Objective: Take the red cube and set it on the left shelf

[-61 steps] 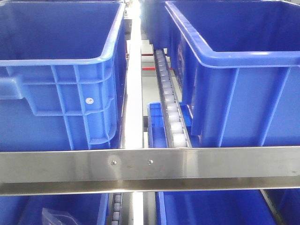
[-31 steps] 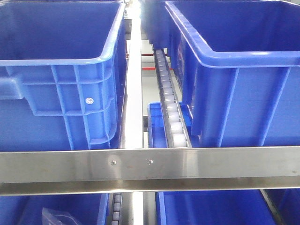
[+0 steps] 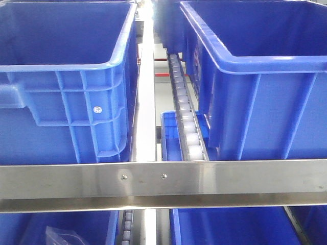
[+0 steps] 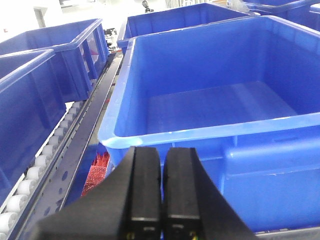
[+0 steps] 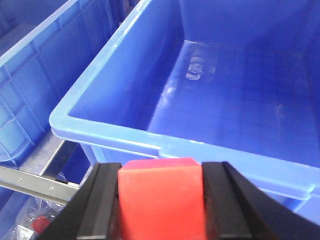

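The red cube [image 5: 161, 200] sits pinched between the two black fingers [image 5: 97, 205] of the right gripper [image 5: 161, 202], at the 6 o'clock edge of the right wrist view. Just past it, toward 12 o'clock, lies the pale rim of an open blue bin [image 5: 165, 142] whose floor looks bare apart from a glare patch. At 9 o'clock a metal shelf rail [image 5: 37, 180] runs below a neighbouring bin.

The left gripper [image 4: 161, 190] carries nothing; its jaws are pressed together, pointing at the near rim of another blue bin [image 4: 210, 132]. A roller track [image 4: 37, 170] runs at 8 o'clock in that view, and something red shows under the bin's corner, too unclear to name.

What could go wrong: the cube hangs low against the bin rim, so a forward move without enough lift could knock it against the lip and twist it in the grip. Opening the fingers before the cube clears the rim could drop it down onto the rail or the lower level. Which bin counts as the left shelf cannot be settled from these views, so a wrong target is also possible.

In the front view, the two bins, the steel crossbar [image 3: 163, 178] and the centre rollers [image 3: 186, 122] look the same as a second ago; neither arm appears there.
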Robot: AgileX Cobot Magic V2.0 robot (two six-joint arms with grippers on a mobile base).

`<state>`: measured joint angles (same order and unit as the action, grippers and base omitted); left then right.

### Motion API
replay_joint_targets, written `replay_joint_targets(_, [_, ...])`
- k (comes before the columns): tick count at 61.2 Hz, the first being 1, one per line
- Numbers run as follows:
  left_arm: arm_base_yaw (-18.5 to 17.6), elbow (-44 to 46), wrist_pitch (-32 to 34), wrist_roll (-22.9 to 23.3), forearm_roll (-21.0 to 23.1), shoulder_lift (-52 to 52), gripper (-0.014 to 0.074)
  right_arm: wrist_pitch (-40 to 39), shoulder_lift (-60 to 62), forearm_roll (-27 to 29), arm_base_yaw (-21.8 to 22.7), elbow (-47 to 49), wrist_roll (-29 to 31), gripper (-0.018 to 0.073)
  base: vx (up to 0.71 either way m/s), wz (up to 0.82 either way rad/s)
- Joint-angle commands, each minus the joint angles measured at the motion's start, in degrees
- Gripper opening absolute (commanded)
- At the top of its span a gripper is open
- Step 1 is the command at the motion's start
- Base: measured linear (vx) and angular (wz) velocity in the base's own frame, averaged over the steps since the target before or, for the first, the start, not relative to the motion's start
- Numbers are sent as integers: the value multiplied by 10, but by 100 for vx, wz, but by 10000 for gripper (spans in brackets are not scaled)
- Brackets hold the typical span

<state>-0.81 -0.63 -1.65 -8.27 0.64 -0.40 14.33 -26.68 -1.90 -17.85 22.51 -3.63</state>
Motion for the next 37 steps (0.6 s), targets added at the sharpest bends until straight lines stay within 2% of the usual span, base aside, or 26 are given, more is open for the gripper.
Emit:
replay_joint_targets(1, [-4,-13,51,0,3,0,106,-55,-1,-2,2,24,3,58,0,0])
replay_joint_targets(19, [-4,-13,51,0,3,0,106,-57,-85,-9,2,99,3,58,0,0])
replay_joint_targets(37, [-4,-13,51,0,3,0,106,-117,-245,-12,16,189,3,58,0,0])
